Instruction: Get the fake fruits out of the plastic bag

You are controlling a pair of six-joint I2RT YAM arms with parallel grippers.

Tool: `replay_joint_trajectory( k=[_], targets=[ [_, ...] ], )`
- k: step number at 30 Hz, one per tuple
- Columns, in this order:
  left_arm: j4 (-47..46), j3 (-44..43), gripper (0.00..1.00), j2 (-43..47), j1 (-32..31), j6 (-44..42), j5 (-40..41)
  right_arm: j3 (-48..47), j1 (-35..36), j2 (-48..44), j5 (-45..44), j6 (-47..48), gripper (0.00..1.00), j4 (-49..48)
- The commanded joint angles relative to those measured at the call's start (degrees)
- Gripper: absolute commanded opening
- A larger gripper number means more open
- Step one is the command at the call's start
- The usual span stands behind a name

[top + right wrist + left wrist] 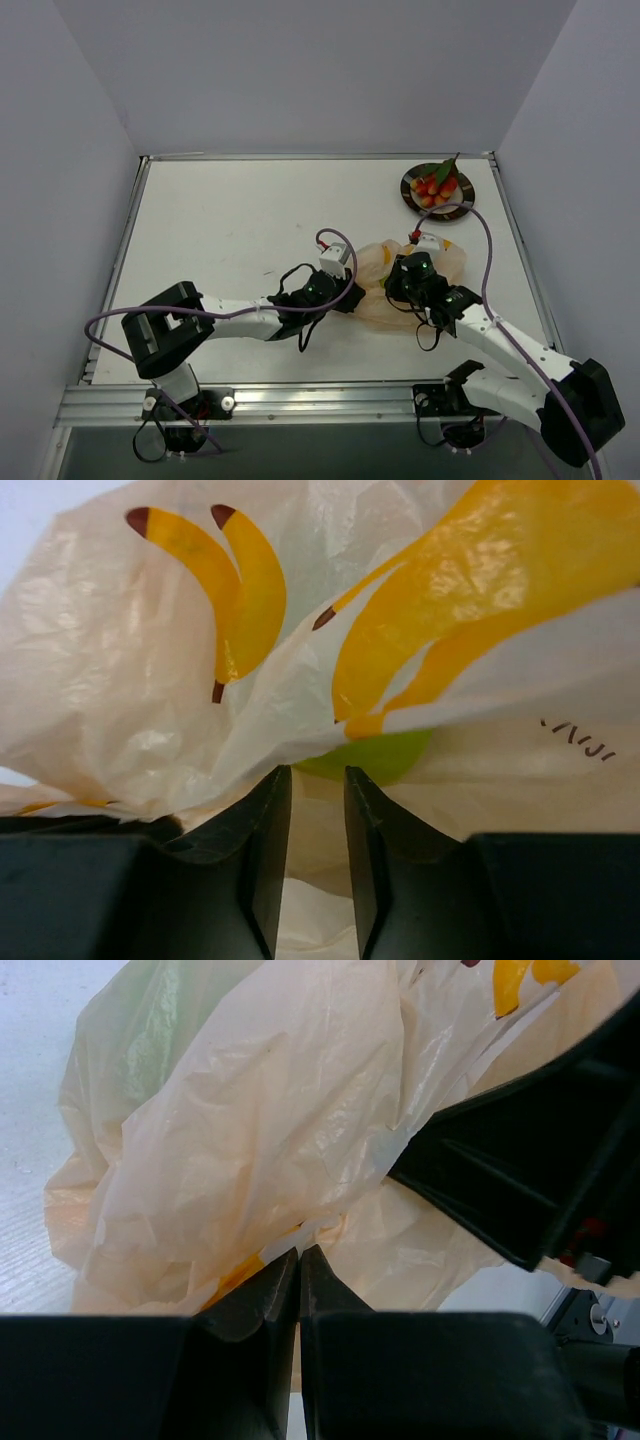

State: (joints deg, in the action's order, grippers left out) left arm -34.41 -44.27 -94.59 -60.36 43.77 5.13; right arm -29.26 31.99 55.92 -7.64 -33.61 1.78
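Note:
The plastic bag (375, 260) lies crumpled right of mid-table between my two grippers. My left gripper (352, 292) is at its left side; in the left wrist view the jaws (299, 1250) are shut on a thin fold of the bag (250, 1130). My right gripper (398, 285) sits on the bag's middle; in the right wrist view (317, 770) the jaws stand narrowly apart with nothing gripped between them. A green fruit (370, 755) shows just past the right tips, under the film. A red and orange berry cluster (436, 186) with a green leaf lies on the plate.
The round dark-rimmed plate (404, 188) stands at the back right, near the table's far right corner. The right arm's black body (530, 1170) is close by in the left wrist view. Grey walls enclose the table on three sides.

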Motion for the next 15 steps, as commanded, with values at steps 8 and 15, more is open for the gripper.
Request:
replay_joint_trajectory(
  k=[8, 15],
  targets=[
    [-2.7, 0.1, 0.02, 1.0, 0.4, -4.2, 1.4, -0.5, 0.7, 3.8, -2.8, 2.5, 0.73, -5.4],
    [-2.0, 0.3, 0.02, 1.2, 1.1, -4.2, 1.2, -1.8, 0.6, 10.3, -5.6, 2.7, 0.76, -5.6]
  ],
)
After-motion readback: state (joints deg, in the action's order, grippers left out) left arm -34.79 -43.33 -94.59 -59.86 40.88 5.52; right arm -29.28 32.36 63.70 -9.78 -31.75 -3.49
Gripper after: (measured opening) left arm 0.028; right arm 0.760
